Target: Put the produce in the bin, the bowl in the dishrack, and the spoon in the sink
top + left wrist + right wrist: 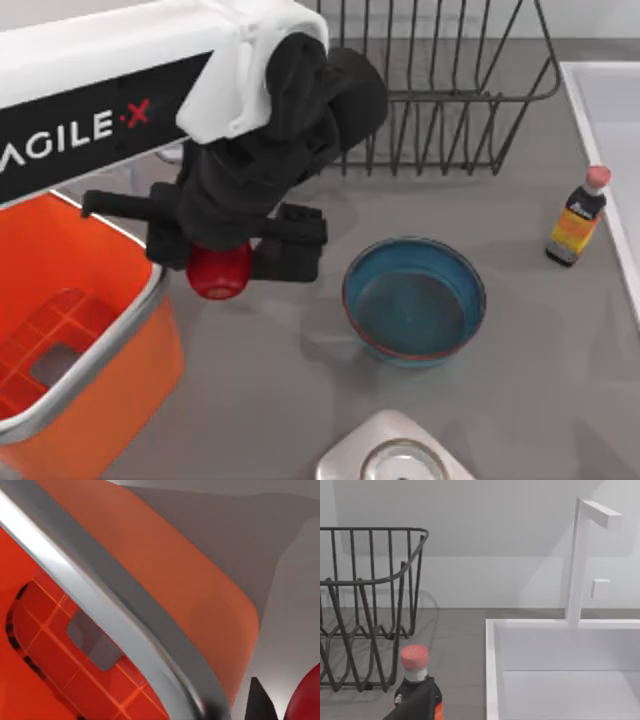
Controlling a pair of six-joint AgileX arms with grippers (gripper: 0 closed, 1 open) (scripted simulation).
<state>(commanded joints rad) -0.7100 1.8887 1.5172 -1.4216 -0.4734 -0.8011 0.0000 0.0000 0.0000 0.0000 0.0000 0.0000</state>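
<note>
From above, the left tool [232,262] hangs over the gray bench [250,400], just beside the right rim of the orange bin [80,330], its 2 fingers clamped on the red produce [218,272]. Produce and bin rim are close but apart. Right of them sits the blue bowl [415,300], upright on the bench; behind it stands the dishrack [440,90]. A small bottle [578,218] with a pink cap stands near the sink [610,130] at the right edge. A silver plate [395,455] lies at the front edge.

At the left wrist, the bin's [165,580] silver rim and ribbed floor appear close up, with the produce [306,695] beside a dark finger [260,700].

At the right wrist, the dishrack [370,610], the bottle [415,685] and the sink [560,670] with its white faucet [580,560] appear from bench level. I cannot tell the right tool's state.
</note>
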